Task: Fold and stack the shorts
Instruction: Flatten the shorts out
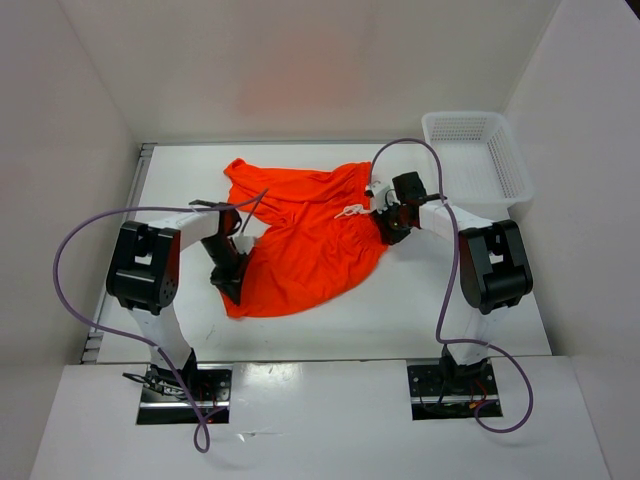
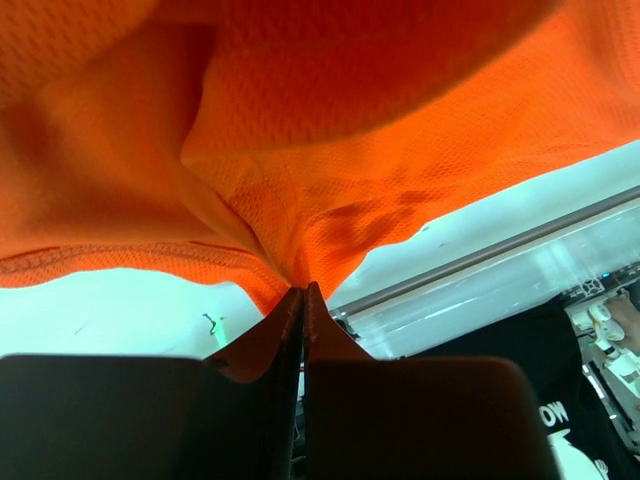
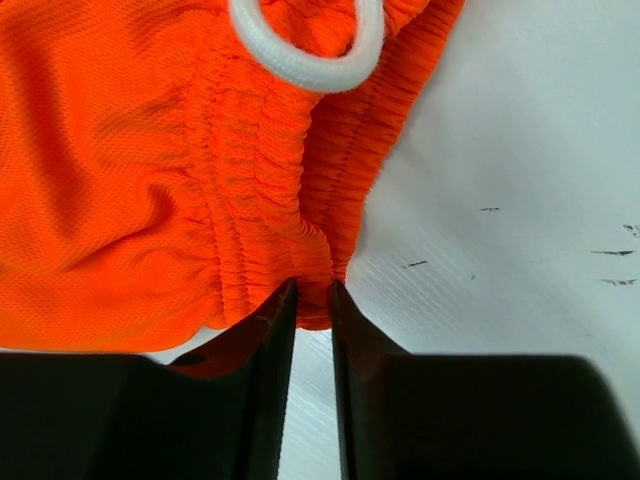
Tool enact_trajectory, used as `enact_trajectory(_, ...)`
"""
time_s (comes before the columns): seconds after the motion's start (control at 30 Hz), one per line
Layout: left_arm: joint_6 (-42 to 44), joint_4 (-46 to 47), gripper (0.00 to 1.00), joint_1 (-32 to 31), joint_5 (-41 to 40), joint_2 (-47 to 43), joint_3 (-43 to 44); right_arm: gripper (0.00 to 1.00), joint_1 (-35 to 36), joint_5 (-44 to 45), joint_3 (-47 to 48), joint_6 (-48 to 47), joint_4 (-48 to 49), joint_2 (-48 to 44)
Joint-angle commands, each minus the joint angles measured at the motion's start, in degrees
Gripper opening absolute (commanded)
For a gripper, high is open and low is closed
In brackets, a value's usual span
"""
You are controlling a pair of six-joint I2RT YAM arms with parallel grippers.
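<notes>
The orange shorts (image 1: 310, 240) lie crumpled across the middle of the white table (image 1: 450, 310), their white drawstring (image 1: 350, 211) near the right side. My left gripper (image 1: 232, 290) sits at the shorts' lower left corner. In the left wrist view it (image 2: 303, 290) is shut on a pinch of the thin mesh fabric (image 2: 300, 130), which rises off the table. My right gripper (image 1: 385, 228) is at the waistband on the right. In the right wrist view its narrow jaws (image 3: 312, 285) clamp the gathered elastic edge (image 3: 260, 180), just below the drawstring loop (image 3: 305, 65).
A white mesh basket (image 1: 478, 155) stands at the back right corner, apart from the shorts. White walls enclose the table on the left, back and right. A metal rail (image 2: 500, 270) runs along the table's left edge.
</notes>
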Motion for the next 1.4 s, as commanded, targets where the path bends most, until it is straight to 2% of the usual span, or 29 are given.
enact_trajectory(0.0,0.27,1.67,0.02,0.26,1.69,0.28,0.13,0.22,0.76,-0.37,-1.44,-0.23,1.55,-1.66)
enact_trajectory(0.17,0.27,2.73,0.0,0.87,4.76,-0.25,4.43,0.0,0.76,-0.37,-1.45,1.0,2.08,-0.26)
enact_trajectory(0.23,0.27,2.73,0.0,1.93,4.76,-0.25,5.84,0.0,0.76,-0.37,0.48,1.0,2.08,0.27)
enact_trajectory(0.37,0.27,1.59,0.0,3.6,4.06,-1.39,6.99,0.47,0.76,0.24,1.54,-0.05,0.86,0.27)
enact_trajectory(0.53,0.27,0.97,0.0,3.6,5.81,-2.71,5.14,0.64,0.76,-0.64,-0.74,-1.2,0.32,0.27)
enact_trajectory(0.67,0.27,0.97,0.0,3.6,5.82,-2.71,5.14,0.65,1.29,-2.21,-1.27,-0.67,0.32,1.76)
enact_trajectory(0.7,0.27,0.97,0.0,3.6,5.82,-2.71,5.14,0.62,1.29,-3.78,-0.75,-1.28,0.32,2.63)
enact_trajectory(0.87,0.27,0.44,0.0,3.6,6.43,-2.71,3.92,0.58,1.82,-12.93,2.25,-5.67,-8.1,3.78)
enact_trajectory(1.07,0.27,-0.08,0.0,3.6,4.76,-3.23,1.19,0.57,2.96,-11.53,0.4,-6.38,-8.11,4.93)
enact_trajectory(1.2,0.27,-0.08,0.0,3.6,2.22,-3.23,0.57,0.57,2.96,-14.35,3.72,-10.42,-13.73,4.93)
enact_trajectory(1.33,0.27,-0.08,0.0,3.6,2.21,-3.23,0.04,0.64,2.44,-16.97,6.55,-11.13,-17.43,2.03)
enact_trajectory(1.37,0.27,-0.08,0.0,3.6,2.21,-3.23,0.04,0.68,2.43,-17.59,6.55,-8.95,-17.43,0.9)
